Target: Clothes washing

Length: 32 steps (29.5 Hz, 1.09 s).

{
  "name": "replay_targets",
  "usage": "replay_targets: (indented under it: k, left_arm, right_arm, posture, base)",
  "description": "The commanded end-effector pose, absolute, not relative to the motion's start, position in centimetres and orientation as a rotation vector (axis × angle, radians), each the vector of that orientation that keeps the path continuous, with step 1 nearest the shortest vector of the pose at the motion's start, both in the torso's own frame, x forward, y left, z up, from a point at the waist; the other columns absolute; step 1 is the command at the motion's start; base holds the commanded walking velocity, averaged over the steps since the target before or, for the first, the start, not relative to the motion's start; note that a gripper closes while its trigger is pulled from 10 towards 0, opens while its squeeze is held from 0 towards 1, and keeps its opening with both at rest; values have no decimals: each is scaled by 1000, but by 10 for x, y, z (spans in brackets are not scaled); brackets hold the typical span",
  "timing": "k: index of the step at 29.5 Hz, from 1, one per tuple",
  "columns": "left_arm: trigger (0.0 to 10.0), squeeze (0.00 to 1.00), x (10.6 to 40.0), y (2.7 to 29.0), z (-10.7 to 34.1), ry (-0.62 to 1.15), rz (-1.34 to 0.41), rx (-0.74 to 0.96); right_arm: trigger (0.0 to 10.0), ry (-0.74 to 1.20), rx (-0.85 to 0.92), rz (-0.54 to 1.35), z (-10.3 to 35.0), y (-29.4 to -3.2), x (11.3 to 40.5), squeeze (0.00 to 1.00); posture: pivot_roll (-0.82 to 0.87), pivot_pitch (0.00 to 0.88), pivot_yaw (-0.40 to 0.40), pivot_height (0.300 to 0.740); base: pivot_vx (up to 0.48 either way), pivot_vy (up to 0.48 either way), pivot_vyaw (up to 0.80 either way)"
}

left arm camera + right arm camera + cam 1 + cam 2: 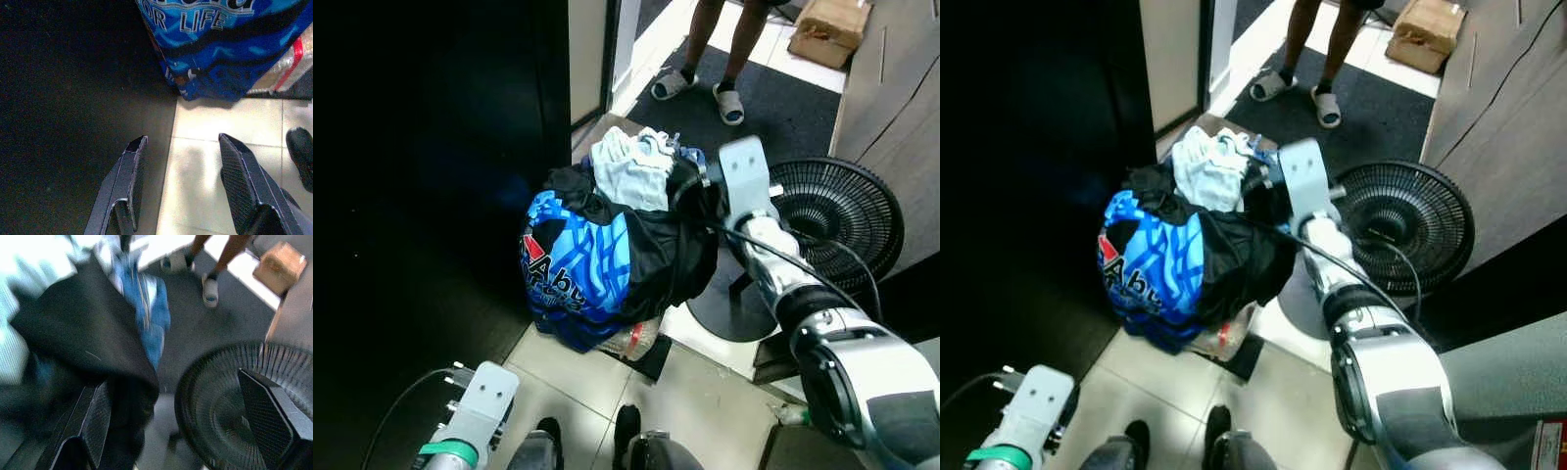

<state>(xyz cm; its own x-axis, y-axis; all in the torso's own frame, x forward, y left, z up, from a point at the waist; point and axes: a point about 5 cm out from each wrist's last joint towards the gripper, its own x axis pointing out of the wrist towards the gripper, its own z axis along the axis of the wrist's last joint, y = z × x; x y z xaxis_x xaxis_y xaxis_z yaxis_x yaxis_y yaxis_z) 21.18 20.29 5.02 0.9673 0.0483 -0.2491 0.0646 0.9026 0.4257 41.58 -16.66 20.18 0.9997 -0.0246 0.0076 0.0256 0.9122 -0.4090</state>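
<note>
Where the pale tiled floor [563, 367] meets a dark wall, the left eye view shows one heaped pile of clothes [612, 250] sitting on the tiles near the doorway. It counts three main pieces: a blue garment [573, 259] with white lettering and a red patch on its front, a black garment [671, 245] draped over the side toward the fan, and a pale, whitish garment [631, 171] crumpled on top. One black floor fan [832, 220] lies tilted just beside the pile. The right arm reaches forward to the top of the heap, and its wrist sits at the pile's edge next to the fan. The left arm hangs low at the near edge of the floor. A person's two legs in two sandals [700, 90] stand on a dark mat beyond the pile, and one cardboard box [829, 29] rests farther off.

From the right eye view the same heap and fan appear, with the right arm stretched across between them.

Seen along the left wrist view, the left gripper [183, 149] hangs over the tile with its two fingers spread apart and gripping nothing; the blue garment's lettering reads "FOR LIFE" above them.

Though blurred, the right wrist view shows the right gripper [176, 391] with its fingers wide apart, one finger [95, 418] touching or tucked under the black cloth, the other over the fan grille.
</note>
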Motion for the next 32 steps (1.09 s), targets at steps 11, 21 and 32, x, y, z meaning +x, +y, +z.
replay_targets:
  k: [11,21,32]
  left_arm:
    - [10000,0,206,200,46,265,-23,417]
    - [10000,0,207,199,47,261,-23,410]
    - [10000,0,207,201,48,258,-17,408]
  right_arm:
    - [10000,55,-300,-40,179,-186,407,0]
    - [10000,-128,-105,113,200,-165,409,0]
    - [10000,-254,139,138,200,-176,397,0]
  posture:
    - [225,344,-38,740]
    - [225,340,-43,740]
    - [223,337,-40,740]
  base:
    - [0,0,0]
    - [0,0,0]
    - [0,0,0]
